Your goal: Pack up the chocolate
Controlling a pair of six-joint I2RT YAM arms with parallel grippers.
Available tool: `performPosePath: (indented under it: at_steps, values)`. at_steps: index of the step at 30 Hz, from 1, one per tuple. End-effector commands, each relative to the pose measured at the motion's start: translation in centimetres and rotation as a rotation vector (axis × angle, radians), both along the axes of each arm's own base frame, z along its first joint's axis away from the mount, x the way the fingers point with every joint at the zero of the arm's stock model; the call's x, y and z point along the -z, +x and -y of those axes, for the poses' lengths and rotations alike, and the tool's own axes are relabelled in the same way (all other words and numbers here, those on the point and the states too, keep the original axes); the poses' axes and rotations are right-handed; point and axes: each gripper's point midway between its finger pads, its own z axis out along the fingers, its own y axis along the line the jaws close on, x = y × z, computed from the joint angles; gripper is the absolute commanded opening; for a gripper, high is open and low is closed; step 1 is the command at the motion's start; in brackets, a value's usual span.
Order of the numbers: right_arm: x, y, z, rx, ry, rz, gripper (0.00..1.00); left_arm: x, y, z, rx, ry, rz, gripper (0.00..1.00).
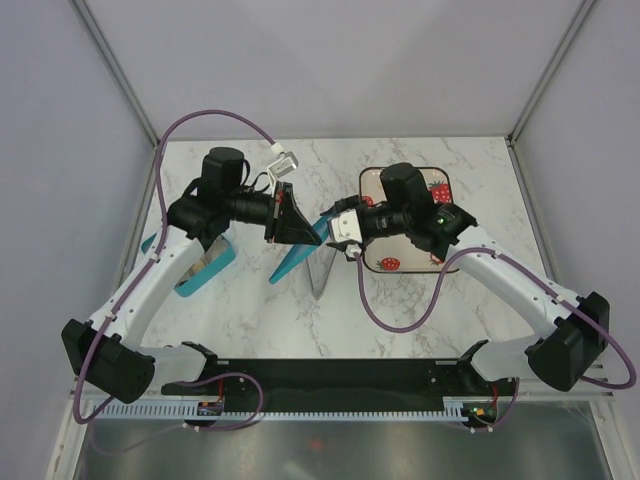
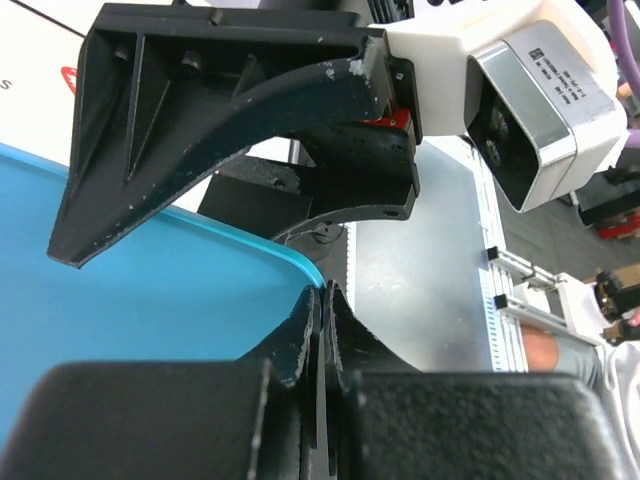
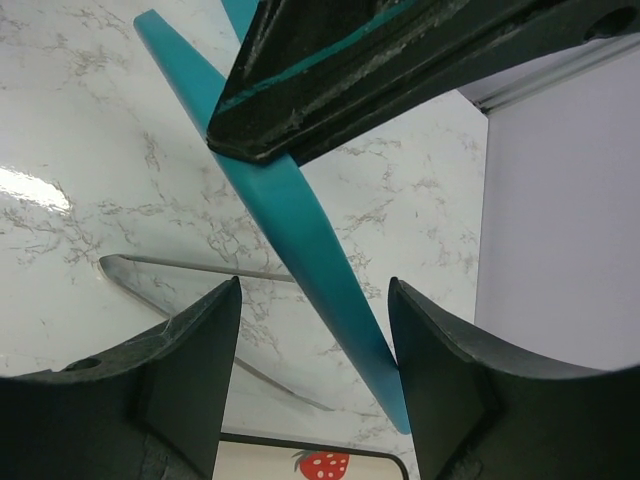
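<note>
So the left fingers (image 2: 300, 340) are pressed together on the edge of a teal lid (image 3: 290, 200), holding it up off the worktop (image 1: 250, 310) at a tilt. The right fingers (image 3: 190, 370) are spread, one on each side of that lid's lower edge. I can't tell if they touch it. Silver tongs (image 1: 322, 272) lie on the marble right under the lid. A teal box (image 1: 205, 268) sits off to the lid's left and the strawberry plate (image 1: 425, 177) to its right, mostly under the right arm. The chocolate isn't between either pair of fingers, but I can't make it out clearly in any view, so I can't tell where it sits.
</note>
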Motion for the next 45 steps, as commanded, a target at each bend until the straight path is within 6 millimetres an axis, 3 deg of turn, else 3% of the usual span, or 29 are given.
performPosePath:
  at_steps: [1,6,8,10,13,18,19,21,22,24,25,27,28,30,31,32,33,34,36,37,39,40,45]
  values:
    - [-0.4,-1.2,-1.0,-0.09,0.024,-0.011,0.68,-1.8,-0.1,0.1,0.059,-0.036,0.125,0.02]
    - [0.8,-0.9,-1.6,-0.093,-0.005,-0.067,0.61,-1.7,0.8,-0.1,0.036,-0.01,0.164,0.02]
    - [1.2,-0.8,-1.8,-0.087,-0.012,-0.088,0.49,-2.0,1.3,-0.1,0.017,-0.006,0.178,0.02]
    - [1.3,-0.7,-1.8,-0.072,-0.012,-0.118,0.28,-2.3,2.2,-0.2,-0.021,0.007,0.193,0.02]
    - [1.5,-0.7,-2.0,-0.052,-0.013,-0.166,0.17,-3.1,4.8,-0.6,-0.147,0.044,0.209,0.06]
    - [0.7,-1.6,-2.3,-0.056,0.024,-0.25,0.08,-6.4,10.2,-2.8,-0.483,0.064,0.207,0.27]
    - [0.4,-1.6,-2.5,-0.036,0.044,-0.297,0.02,-7.0,11.1,-3.6,-0.539,0.06,0.204,0.46]
    - [-0.7,-1.2,-2.9,-0.006,0.093,-0.323,0.0,-8.7,12.3,-4.7,-0.643,0.045,0.204,0.59]
    - [-0.5,-1.5,-2.9,0.028,0.102,-0.402,0.0,-9.1,12.8,-5.4,-0.678,0.041,0.201,0.75]
    - [-1.5,-0.7,-3.1,0.097,0.157,-0.433,0.0,-10.0,13.7,-7.0,-0.776,0.043,0.202,0.84]
    - [-1.4,-0.4,-3.0,0.137,0.167,-0.468,0.0,-10.2,14.1,-7.7,-0.824,0.049,0.202,0.99]
    - [-1.8,0.3,-2.9,0.212,0.202,-0.505,0.0,-9.7,15.1,-10.0,-0.954,0.077,0.171,1.0]
    - [-0.9,0.4,-2.7,0.242,0.206,-0.532,0.0,-9.4,15.3,-11.5,-1.015,0.086,0.155,1.0]
    - [-1.9,0.6,-2.5,0.288,0.273,-0.557,0.0,-8.2,16.2,-14.9,-1.162,0.143,0.128,1.0]
    - [-1.0,0.7,-2.2,0.32,0.279,-0.584,0.0,-7.3,16.4,-16.2,-1.215,0.175,0.107,1.0]
    - [-1.6,0.6,-1.9,0.344,0.312,-0.591,0.0,-6.5,16.8,-17.9,-1.29,0.217,0.09,1.0]
    - [-2.4,1.4,-1.7,0.4,0.374,-0.611,0.0,-5.5,16.8,-19.2,-1.33,0.259,0.057,1.0]
    - [-1.9,1.5,-1.3,0.436,0.387,-0.635,0.0,-3.8,16.7,-21.5,-1.398,0.31,-0.009,0.99]
    - [-2.7,2.0,-0.6,0.513,0.454,-0.667,0.0,-1.9,16.6,-23.2,-1.43,0.35,-0.057,0.94]
    - [-2.3,2.3,-0.2,0.56,0.467,-0.697,0.0,0.2,16.5,-25.4,-1.48,0.389,-0.106,0.89]
    - [-2.9,2.1,0.5,0.606,0.504,-0.737,0.0,2.2,16.2,-26.3,-1.491,0.427,-0.142,0.85]
    - [-2.7,2.5,1.0,0.654,0.526,-0.743,0.0,4.2,15.9,-26.4,-1.48,0.464,-0.174,0.81]
    - [-4.4,2.0,3.1,0.721,0.613,-0.741,0.0,10.5,15.1,-25.2,-1.399,0.522,-0.318,0.61]
